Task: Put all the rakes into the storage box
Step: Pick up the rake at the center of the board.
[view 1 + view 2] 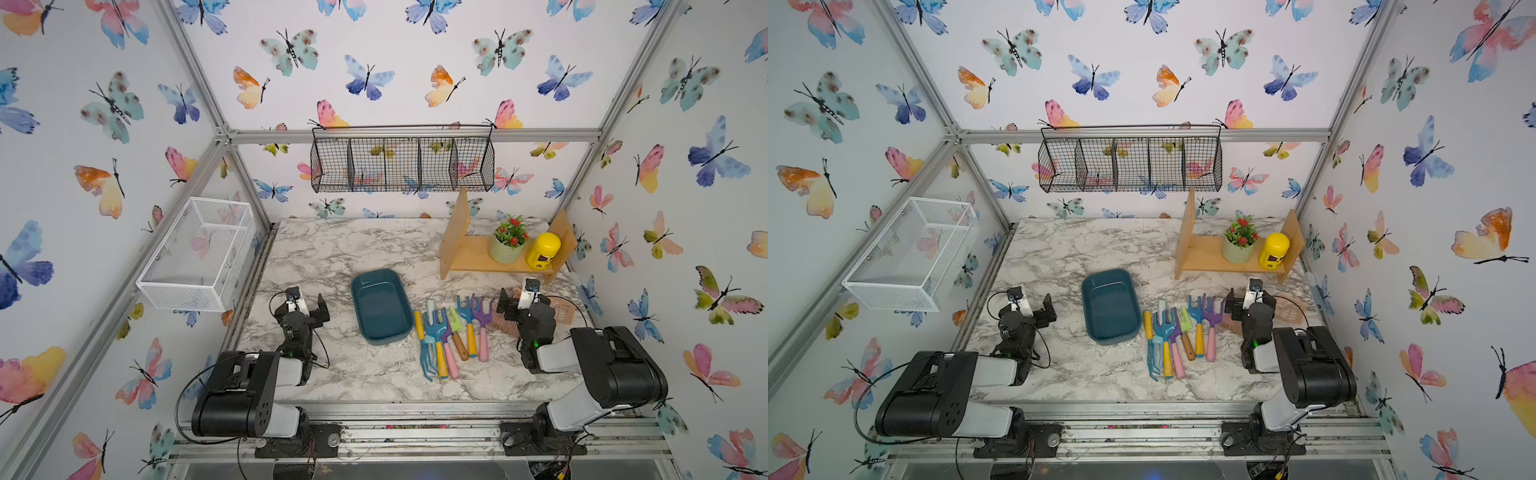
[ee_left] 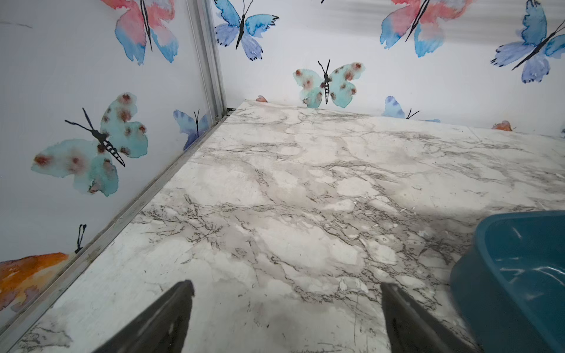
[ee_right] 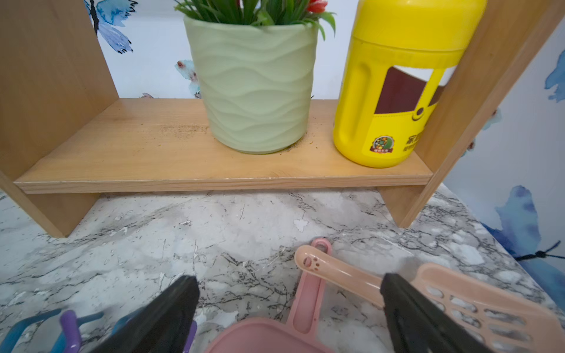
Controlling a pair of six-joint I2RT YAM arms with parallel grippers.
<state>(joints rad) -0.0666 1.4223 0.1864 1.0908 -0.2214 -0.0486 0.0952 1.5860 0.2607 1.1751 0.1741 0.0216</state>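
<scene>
The storage box (image 1: 380, 305), a dark teal shallow tub, sits empty mid-table; its corner shows in the left wrist view (image 2: 519, 275). Right of it lies a row of small garden tools. Among them are pronged rakes: a purple one with a pink handle (image 1: 482, 311), a blue one with a yellow handle (image 1: 465, 311) and another blue one (image 1: 434, 326). My left gripper (image 1: 307, 301) hovers open left of the box, over bare marble (image 2: 287, 285). My right gripper (image 1: 519, 297) stands open just right of the purple rake (image 3: 69, 327), nothing between its fingers (image 3: 289, 278).
A pink scoop (image 3: 266, 336) and a peach slotted scoop (image 3: 458, 299) lie under the right gripper. Behind it stands a wooden shelf (image 1: 469, 257) with a green plant pot (image 1: 505, 249) and a yellow bottle (image 1: 542, 249). A white mesh basket (image 1: 199, 253) and a black wire basket (image 1: 403, 164) hang on the walls.
</scene>
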